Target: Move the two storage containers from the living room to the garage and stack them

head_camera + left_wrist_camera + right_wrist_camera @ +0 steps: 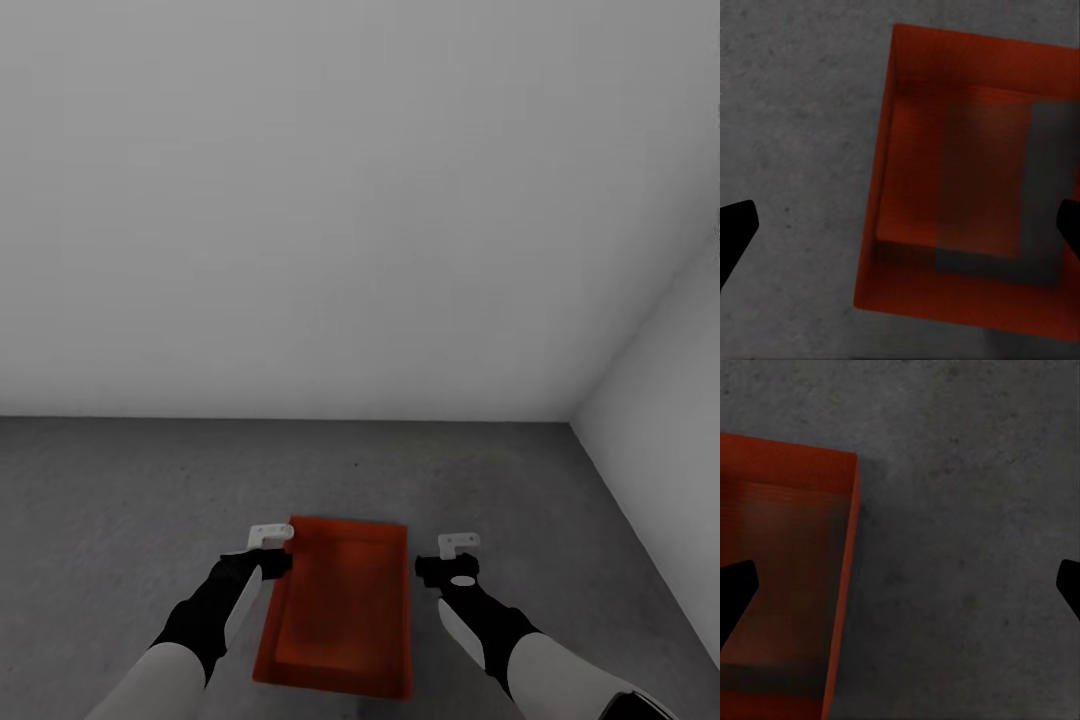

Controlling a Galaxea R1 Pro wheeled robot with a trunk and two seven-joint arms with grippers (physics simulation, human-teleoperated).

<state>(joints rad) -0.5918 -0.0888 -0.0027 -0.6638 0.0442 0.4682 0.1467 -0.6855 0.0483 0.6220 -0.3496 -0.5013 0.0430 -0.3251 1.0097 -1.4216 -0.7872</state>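
One red-orange storage container (340,610) lies lengthwise on the dark grey concrete floor (120,500) of the garage, between my two arms. My left gripper (271,546) hovers open over the container's left wall; in the left wrist view the container (967,187) lies below the spread black fingertips (736,229), one on each side of that wall. My right gripper (459,550) hangs open a little to the right of the container, over bare floor. In the right wrist view the container's right wall (844,585) sits between that gripper's fingertips, left of the middle. Neither gripper holds anything.
A plain white wall (300,200) rises just beyond the container. A second white wall (670,430) meets it in a corner at the right. Concrete floor extends to the left and right of the container.
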